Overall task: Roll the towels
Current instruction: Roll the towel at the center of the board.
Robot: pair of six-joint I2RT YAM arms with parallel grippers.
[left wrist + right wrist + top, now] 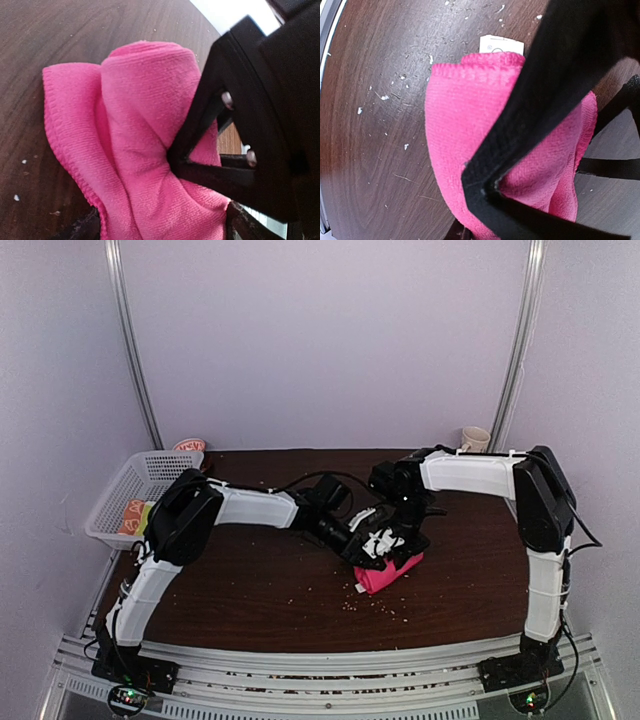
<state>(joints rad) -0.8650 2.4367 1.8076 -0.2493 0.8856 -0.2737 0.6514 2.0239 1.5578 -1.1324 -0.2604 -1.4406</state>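
Note:
The pink towel (390, 574) lies bunched and partly rolled on the dark table, right of centre. Both grippers meet over it. My left gripper (362, 543) has the towel (145, 130) filling the gap between its fingers (80, 231). My right gripper (405, 540) comes in from the other side, and one of its fingers (200, 130) presses a crease into the cloth. In the right wrist view the towel (465, 125) runs down to my right gripper (485, 235), partly hidden by its own black finger. The orange towel (131, 517) lies in the basket.
The white lattice basket (150, 468) stands at the table's far left edge. A cream mug (475, 438) stands at the back right. Small white crumbs (385, 605) lie scattered in front of the towel. A white label (501, 45) sticks out from the towel's near edge.

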